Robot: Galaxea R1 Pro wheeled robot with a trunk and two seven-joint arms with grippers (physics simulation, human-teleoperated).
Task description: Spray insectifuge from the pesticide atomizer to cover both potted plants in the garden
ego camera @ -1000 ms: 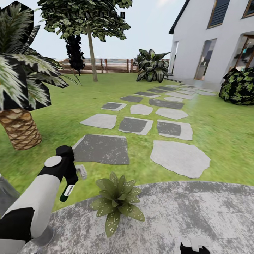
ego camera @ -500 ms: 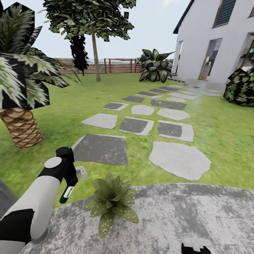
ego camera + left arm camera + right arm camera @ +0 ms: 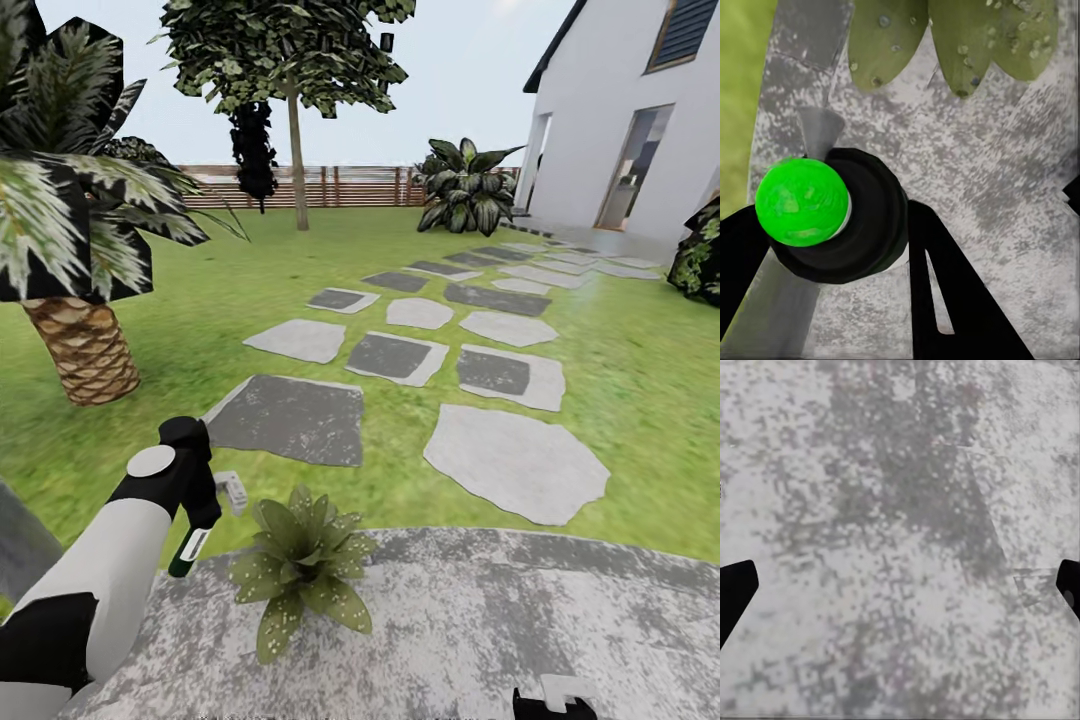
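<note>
My left gripper (image 3: 200, 512) is shut on the pesticide atomizer (image 3: 189, 547), a slim dark green bottle with a white label that hangs below the fingers. In the left wrist view the atomizer (image 3: 832, 217) is seen end-on, black with a bright green round face, between the black fingers (image 3: 945, 292). One potted plant (image 3: 300, 567), a low rosette of speckled green leaves, sits at the paved round's edge just right of the bottle; its leaves (image 3: 945, 37) lie close ahead of the gripper. My right gripper (image 3: 900, 585) stands open over bare paving and peeks in low in the head view (image 3: 555, 700).
The grey speckled paved round (image 3: 480, 630) lies under both arms. Stepping stones (image 3: 290, 420) lead across the lawn (image 3: 640, 400) toward a white house (image 3: 640, 130). A scaly palm (image 3: 85, 350) stands at the left, with a tree (image 3: 295, 160) and wooden fence (image 3: 350, 187) behind.
The whole head view has swung left, so the plant, stones and house sit differently in the picture. My left arm keeps the atomizer in the same pose.
</note>
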